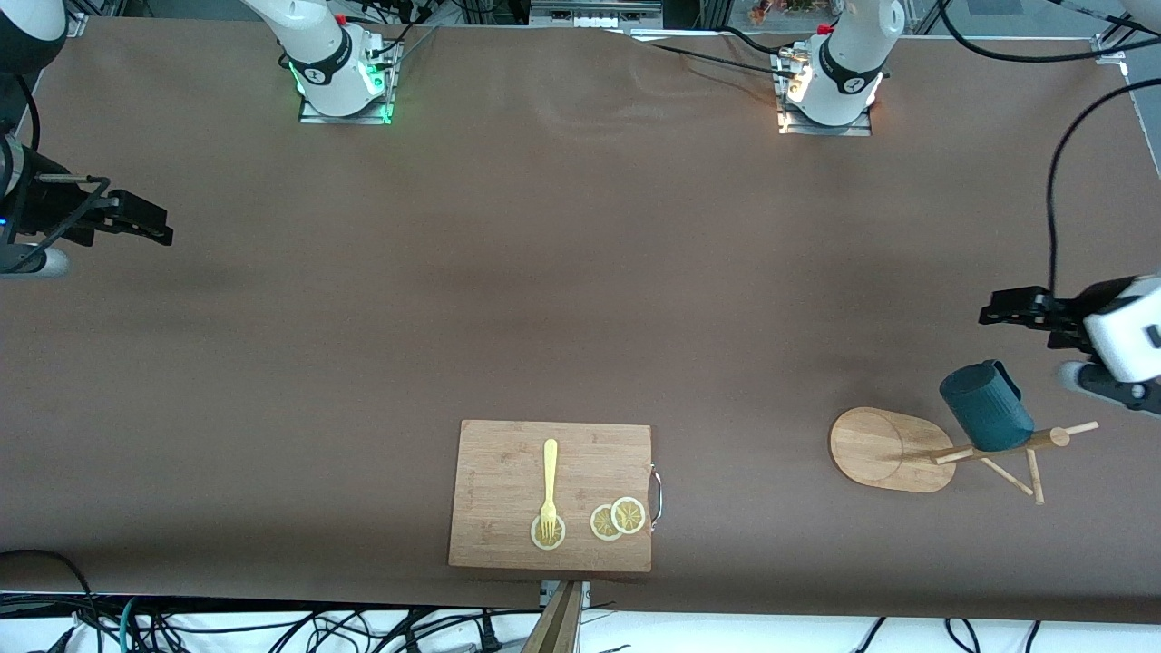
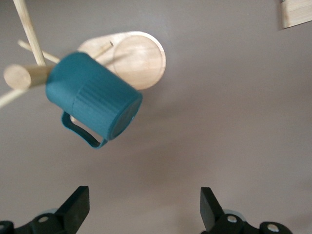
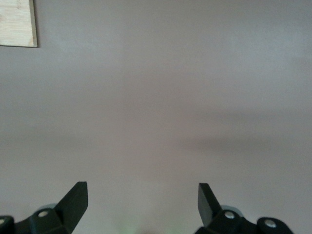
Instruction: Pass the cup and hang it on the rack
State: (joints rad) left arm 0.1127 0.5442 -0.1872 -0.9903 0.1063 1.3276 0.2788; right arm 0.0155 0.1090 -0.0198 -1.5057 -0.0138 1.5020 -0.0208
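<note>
Front view: cup (image 1: 986,407) hangs on rack (image 1: 893,449) at left arm's end – left gripper (image 1: 998,308) spread, empty, near cup, not touching. Right gripper (image 1: 150,222) spread too, waiting well apart. Left wrist view: cup (image 2: 92,100) on peg, clear of fingers (image 2: 78,204). Right wrist view: bare table (image 3: 170,97).

Dark teal ribbed cup (image 1: 986,405); pale wood rack (image 1: 893,449); brown worktop (image 1: 544,272); yellow fork (image 1: 549,485); black left pincer (image 2: 144,204).

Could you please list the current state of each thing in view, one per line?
cup: hung on the rack, held by neither gripper
rack: upright on its base
left gripper: open, empty, over bare table beside the cup
right gripper: open, empty, waiting over its end of the table
fork: flat on the cutting board
</note>
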